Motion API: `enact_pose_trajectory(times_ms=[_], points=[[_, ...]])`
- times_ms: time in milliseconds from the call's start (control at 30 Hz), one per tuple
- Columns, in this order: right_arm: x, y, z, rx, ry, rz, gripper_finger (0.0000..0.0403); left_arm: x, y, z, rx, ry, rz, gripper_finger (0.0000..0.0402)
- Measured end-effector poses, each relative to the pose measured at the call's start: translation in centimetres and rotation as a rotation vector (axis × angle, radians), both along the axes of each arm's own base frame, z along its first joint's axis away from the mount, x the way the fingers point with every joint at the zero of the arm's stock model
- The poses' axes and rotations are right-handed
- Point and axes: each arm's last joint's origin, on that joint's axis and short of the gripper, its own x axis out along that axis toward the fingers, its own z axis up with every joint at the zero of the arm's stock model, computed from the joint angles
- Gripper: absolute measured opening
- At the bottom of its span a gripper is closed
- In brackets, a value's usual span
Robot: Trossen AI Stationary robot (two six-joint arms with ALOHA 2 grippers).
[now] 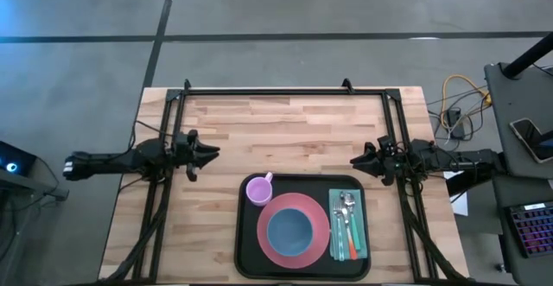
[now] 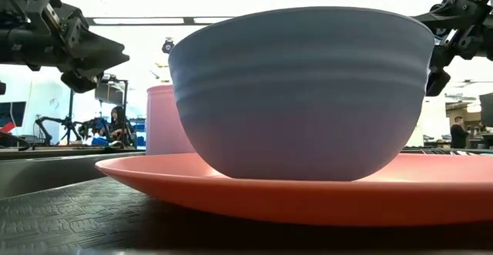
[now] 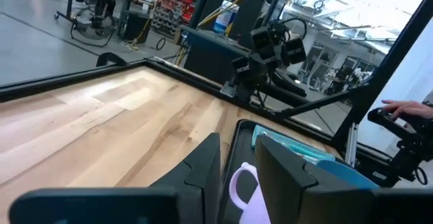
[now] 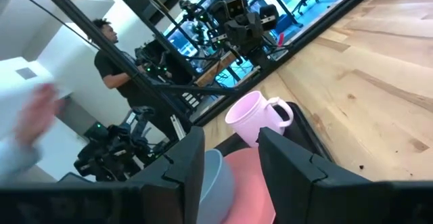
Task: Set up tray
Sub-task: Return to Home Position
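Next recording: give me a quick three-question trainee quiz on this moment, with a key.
1. True or false: the blue bowl sits on the pink plate, which lies in the black tray.
2. Where does the mug stand? A) on the tray, beside the plate; B) on the bare wood; C) inside the bowl.
3. Short answer: what do the left gripper and the right gripper hold?

Key: 1 true. 2 A. 3 nothing; both hang over the wooden table, beyond the tray, jaws mostly closed.
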Motion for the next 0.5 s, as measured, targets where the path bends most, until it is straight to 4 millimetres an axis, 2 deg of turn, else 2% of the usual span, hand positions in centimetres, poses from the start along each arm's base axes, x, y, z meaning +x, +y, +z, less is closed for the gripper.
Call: enact_pose_trajectory(times_ms=[367,500], points=[[0.0,0.0,0.0,-0.030,0.001,0.017,0.0128,0.5,0.0,-0.8,-0.003,0.099,0.000,0.0075],[-0.3,1.0,0.6,-0.534,-0.196,0.272,0.0128,0.8,0.0,-1.2,-0.005,0.140,0.001,0.0075]])
